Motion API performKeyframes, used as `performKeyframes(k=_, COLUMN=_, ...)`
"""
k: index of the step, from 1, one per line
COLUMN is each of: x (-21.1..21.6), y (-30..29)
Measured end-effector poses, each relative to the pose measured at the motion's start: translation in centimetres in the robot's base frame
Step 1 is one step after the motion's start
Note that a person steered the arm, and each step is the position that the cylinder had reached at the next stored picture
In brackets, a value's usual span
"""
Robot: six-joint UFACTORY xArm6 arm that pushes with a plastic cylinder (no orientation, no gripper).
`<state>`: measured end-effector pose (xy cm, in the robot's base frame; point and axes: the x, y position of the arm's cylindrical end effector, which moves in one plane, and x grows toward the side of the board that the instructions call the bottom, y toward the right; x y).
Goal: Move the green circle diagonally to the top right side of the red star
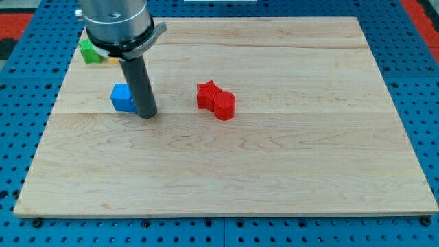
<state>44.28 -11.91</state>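
A red star [207,94] lies near the board's middle, touching a red round block [224,106] at its lower right. A green block [88,51] shows at the view's top left, partly hidden behind the arm; I cannot make out its shape. My tip [147,114] rests on the board just right of a blue block [123,98], touching or nearly touching it. The tip is well below and right of the green block and left of the red star.
A sliver of yellow block [112,60] shows next to the green one, mostly hidden by the arm [120,24]. The wooden board [274,171] lies on a blue perforated table [418,82].
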Motion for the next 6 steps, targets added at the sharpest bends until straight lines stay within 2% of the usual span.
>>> performKeyframes(k=1, x=-1.9, y=2.5)
performKeyframes(k=2, x=-6.1, y=1.8)
performKeyframes(k=3, x=-10.6, y=-4.4)
performKeyframes(k=4, x=-7.1, y=-13.5)
performKeyframes(k=5, x=-10.3, y=-18.6)
performKeyframes(k=6, x=-16.0, y=-14.9)
